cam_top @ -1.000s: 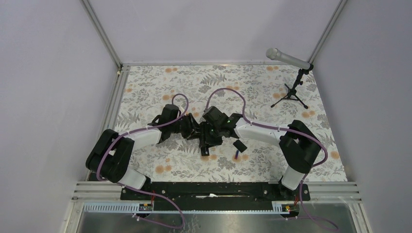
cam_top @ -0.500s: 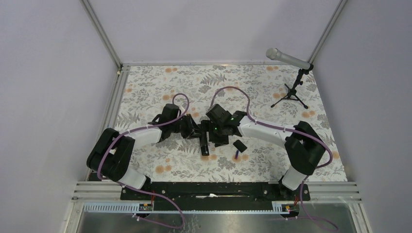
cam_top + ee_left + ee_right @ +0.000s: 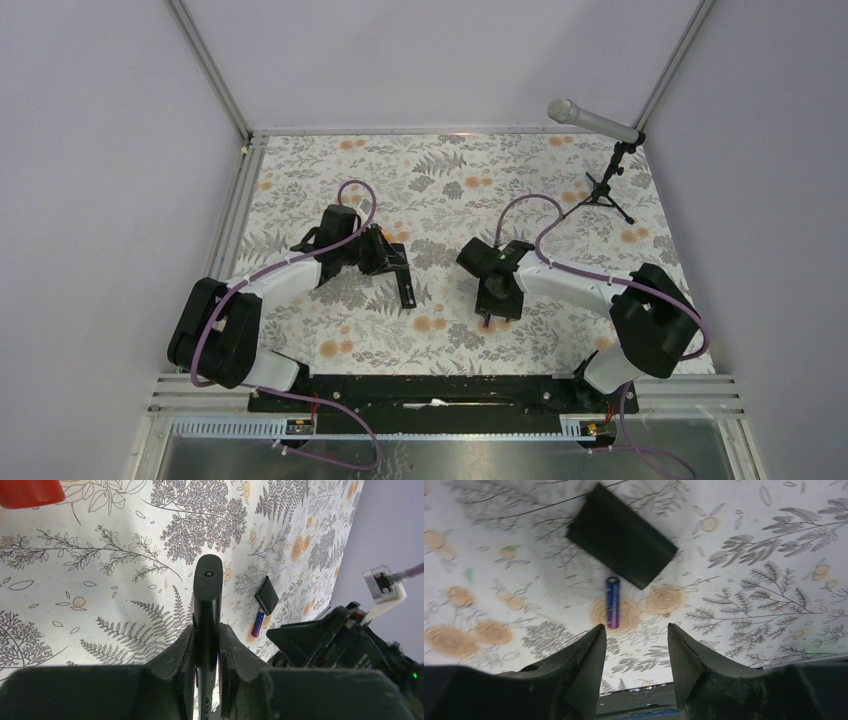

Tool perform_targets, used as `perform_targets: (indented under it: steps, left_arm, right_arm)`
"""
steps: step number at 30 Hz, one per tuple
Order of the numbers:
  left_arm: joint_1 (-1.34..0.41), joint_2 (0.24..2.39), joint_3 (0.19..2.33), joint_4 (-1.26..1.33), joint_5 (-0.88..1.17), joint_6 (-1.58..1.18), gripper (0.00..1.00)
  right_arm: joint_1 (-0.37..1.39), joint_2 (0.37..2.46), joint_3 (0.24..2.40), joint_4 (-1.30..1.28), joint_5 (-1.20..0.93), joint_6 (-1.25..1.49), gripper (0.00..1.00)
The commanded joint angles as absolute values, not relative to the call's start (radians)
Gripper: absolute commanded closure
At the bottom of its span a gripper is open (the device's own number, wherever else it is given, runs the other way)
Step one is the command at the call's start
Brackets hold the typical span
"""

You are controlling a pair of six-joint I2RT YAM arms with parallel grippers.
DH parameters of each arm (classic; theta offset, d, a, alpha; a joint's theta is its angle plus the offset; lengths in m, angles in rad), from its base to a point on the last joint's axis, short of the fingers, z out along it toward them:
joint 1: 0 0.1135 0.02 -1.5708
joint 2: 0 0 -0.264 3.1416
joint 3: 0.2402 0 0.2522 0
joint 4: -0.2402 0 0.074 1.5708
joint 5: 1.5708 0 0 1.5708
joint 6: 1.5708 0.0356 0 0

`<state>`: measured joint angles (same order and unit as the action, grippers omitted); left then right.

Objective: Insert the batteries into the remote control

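My left gripper (image 3: 396, 270) is shut on the black remote control (image 3: 407, 293), which sticks out past the fingers toward the near side. In the left wrist view the remote (image 3: 207, 592) stands edge-on between the two fingers (image 3: 176, 652). My right gripper (image 3: 636, 636) is open and empty, hovering just above a purplish-blue battery (image 3: 612, 602) that lies on the mat beside the small black cover (image 3: 621, 542). In the top view the battery (image 3: 486, 321) peeks out below the right gripper (image 3: 494, 298). The left wrist view also shows the battery (image 3: 257, 624) and the cover (image 3: 266, 595). The darker battery is not visible.
A floral mat (image 3: 440, 180) covers the table. A microphone on a small tripod (image 3: 603, 180) stands at the back right. A red-orange toy (image 3: 30, 492) lies beyond the remote in the left wrist view. Metal rails run along the left edge (image 3: 235, 215).
The two arms have drawn apart from the middle. My left gripper carried the remote to the left. My right gripper let go, moved right and now hangs over the cover and battery.
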<state>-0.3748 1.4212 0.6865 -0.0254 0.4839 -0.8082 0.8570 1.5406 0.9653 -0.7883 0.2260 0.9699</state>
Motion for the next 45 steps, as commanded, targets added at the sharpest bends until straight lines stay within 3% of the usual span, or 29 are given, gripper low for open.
perform_targets:
  steps: [1,13,20,32,36,45]
  left_arm:
    - [-0.373,1.378,0.709,-0.025,0.466,-0.780,1.00]
    - [-0.373,1.371,0.708,-0.007,0.480,-0.801,1.00]
    - [-0.373,1.371,0.707,-0.008,0.478,-0.804,1.00]
    - [-0.374,1.367,0.704,-0.005,0.479,-0.807,1.00]
    - [-0.374,1.368,0.703,-0.005,0.493,-0.810,1.00]
    - [-0.411,1.372,0.701,0.168,0.602,-0.840,1.00]
  right_arm:
    - [0.802,1.500,0.921,-0.752,0.244,1.001,0.47]
    - [0.764,1.590,0.936,-0.641,0.173,0.946,0.51]
    - [0.765,1.607,0.923,-0.636,0.157,0.939,0.68]
    - [0.765,1.672,0.935,-0.641,0.107,0.904,0.77]
    - [0.765,1.643,0.945,-0.636,0.132,0.886,0.86]
    - [0.766,1.390,0.979,-0.453,0.099,0.817,0.88]
